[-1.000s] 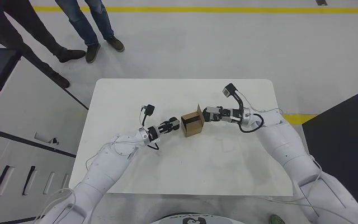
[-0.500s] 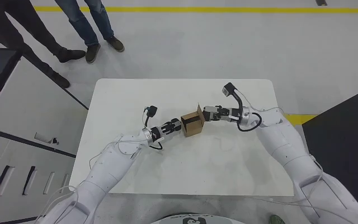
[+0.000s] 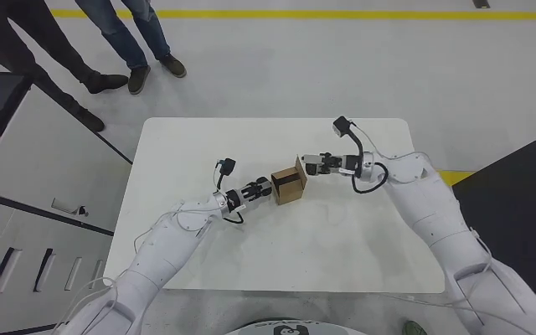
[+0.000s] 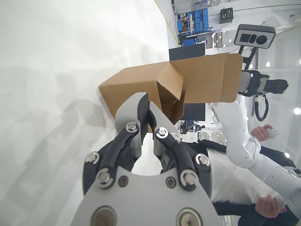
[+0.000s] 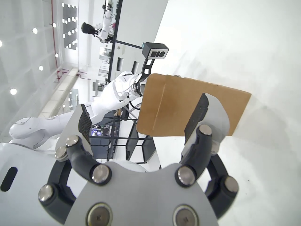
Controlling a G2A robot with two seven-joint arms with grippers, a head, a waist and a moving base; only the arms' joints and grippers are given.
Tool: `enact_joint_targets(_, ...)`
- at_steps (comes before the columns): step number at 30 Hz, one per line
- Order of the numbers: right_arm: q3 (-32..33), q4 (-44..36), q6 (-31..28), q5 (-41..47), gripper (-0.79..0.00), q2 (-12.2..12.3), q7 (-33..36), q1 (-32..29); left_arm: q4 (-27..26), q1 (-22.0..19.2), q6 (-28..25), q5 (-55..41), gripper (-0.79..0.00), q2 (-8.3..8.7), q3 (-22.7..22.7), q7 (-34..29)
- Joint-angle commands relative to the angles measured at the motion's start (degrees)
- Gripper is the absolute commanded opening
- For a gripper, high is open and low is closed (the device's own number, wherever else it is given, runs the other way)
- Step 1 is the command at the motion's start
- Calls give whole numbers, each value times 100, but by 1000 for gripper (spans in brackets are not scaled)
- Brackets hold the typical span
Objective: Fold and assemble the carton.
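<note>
White bench [image 3: 335, 251], with a brown carton [image 3: 287, 185] near its middle and an arm at either side.
Part-folded, the carton sits on the bench with one flap [image 4: 231, 78] standing up on its right side and an inner flap [image 4: 170, 83] bent inward. At its left wall the left tool [image 4: 147, 104] is pinched narrow on the card, a strip of brown showing between its fingers [image 4: 141, 104]. At the raised flap's side the right tool [image 5: 144, 103] stands wide, its fingers [image 5: 200, 114] spread across the carton; whether they touch the card I cannot tell.
</note>
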Motion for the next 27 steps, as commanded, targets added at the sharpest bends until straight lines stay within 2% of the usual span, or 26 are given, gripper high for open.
enact_joint_targets(1,33,-293,243,-501,0,41,-68,0,0,0,0,0,-785,0,0,0)
enact_joint_targets(7,127,-1073,1206,-1439,0,157,13,10,0,0,0,0,-785,0,0,0)
enact_joint_targets(16,142,-1179,1210,-1476,0,168,-29,-50,0,0,0,0,-785,0,0,0)
enact_joint_targets(23,479,-929,882,-881,0,240,261,-155,0,0,0,0,-785,0,0,0)
enact_joint_targets(24,518,-902,849,-865,-9,253,297,-163,0,0,0,0,-785,0,0,0)
enact_joint_targets(25,550,-887,855,-886,-83,266,316,-168,0,0,0,0,-785,0,0,0)
enact_joint_targets(27,574,-892,917,-998,-154,289,366,-173,0,0,0,0,-785,0,0,0)
